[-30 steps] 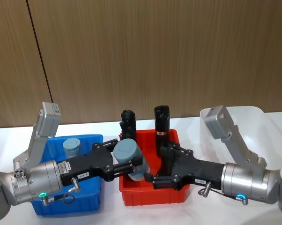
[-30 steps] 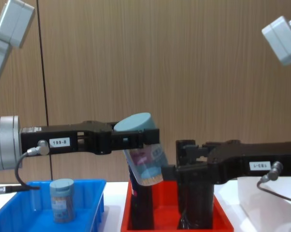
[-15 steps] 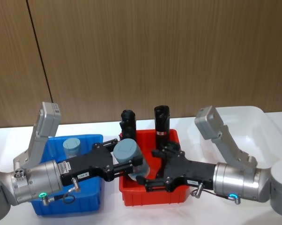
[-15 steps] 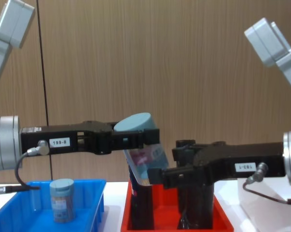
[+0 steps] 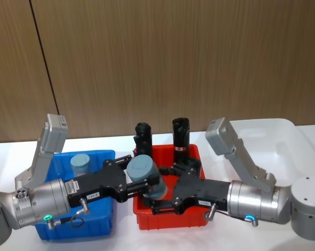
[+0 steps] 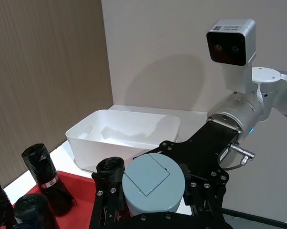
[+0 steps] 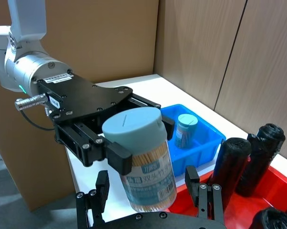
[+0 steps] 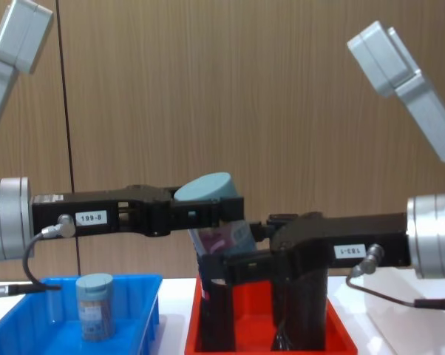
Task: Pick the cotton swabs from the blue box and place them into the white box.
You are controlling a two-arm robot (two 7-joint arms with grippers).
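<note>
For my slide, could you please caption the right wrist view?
Left gripper holds a tilted swab jar within the open right gripper; blue box behind.

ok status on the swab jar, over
Left pincer shut on cotton swab jar by its lid end, above the red bin. Right pincer open, straddling the jar's lower half. Second jar in blue box. Black rolls upright beneath.

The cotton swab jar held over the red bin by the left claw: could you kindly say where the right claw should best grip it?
Probably the clear labelled body below the lid, coming from the robot's right. The left claw clamps the cotton swab jar just under that lid, leaving the lower body free. The jar tilts its base toward the open right claw, whose fingers already flank it.
</note>
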